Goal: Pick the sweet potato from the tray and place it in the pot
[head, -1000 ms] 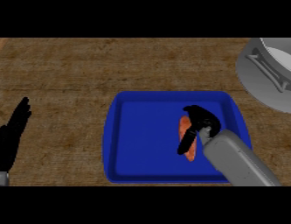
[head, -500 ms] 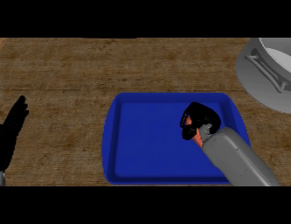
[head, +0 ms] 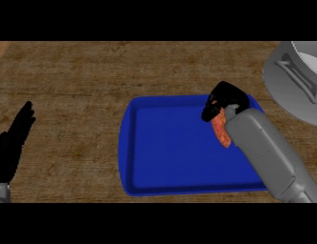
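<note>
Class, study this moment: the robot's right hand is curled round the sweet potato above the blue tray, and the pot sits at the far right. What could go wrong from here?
1. The right hand covers only the upper end of the sweet potato; the rest hangs below, so it might slip during the carry.
2. The pot is cut off by the view's right edge, so a release could miss its opening.
3. The hanging end might catch the tray rim.

The black right hand (head: 221, 101) is curled closed, its grey forearm (head: 270, 155) angling in from lower right. The black left hand (head: 7, 143) rests open, fingers up, at the left edge.
</note>
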Tool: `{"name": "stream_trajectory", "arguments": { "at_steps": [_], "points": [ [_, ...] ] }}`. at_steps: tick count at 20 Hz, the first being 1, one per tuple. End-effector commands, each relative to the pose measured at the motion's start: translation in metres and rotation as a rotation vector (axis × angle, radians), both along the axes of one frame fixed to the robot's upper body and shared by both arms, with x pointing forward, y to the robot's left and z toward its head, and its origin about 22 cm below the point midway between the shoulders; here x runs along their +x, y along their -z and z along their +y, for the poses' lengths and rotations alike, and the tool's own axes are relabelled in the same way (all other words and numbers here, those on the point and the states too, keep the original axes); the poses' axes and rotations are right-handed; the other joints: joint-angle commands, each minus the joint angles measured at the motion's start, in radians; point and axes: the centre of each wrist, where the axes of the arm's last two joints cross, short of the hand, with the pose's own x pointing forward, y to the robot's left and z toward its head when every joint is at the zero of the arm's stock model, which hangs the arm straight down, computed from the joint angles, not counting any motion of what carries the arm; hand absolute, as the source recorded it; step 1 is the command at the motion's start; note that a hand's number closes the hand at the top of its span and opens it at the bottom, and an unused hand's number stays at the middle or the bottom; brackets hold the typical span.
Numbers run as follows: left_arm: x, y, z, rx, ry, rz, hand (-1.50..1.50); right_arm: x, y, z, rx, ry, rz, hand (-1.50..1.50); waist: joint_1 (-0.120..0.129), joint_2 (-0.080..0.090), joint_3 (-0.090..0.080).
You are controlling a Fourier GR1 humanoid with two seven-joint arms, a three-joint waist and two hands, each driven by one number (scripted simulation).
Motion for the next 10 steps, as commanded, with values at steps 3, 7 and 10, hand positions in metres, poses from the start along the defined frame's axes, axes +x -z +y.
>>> {"name": "stream_trajectory", "arguments": {
  "at_steps": [3, 7, 10],
  "points": [
    [0.006, 0.007, -0.012, 0.001, 0.043, -0.009, 0.0, 0.049, -0.037, -0.028, -0.158, 0.167, -0.194, 1.5, 0.032, 0.014, 0.001],
    [0.008, 0.001, -0.007, 0.019, 0.035, -0.01, 0.0, 0.058, -0.052, -0.025, -0.34, 0.18, -0.374, 1.5, 0.026, 0.009, 0.001],
    [0.011, 0.008, -0.006, 0.013, 0.022, 0.01, 0.0, 0.067, -0.085, -0.018, -0.436, 0.25, -0.537, 1.5, 0.015, 0.008, 0.0]
  ]
}}
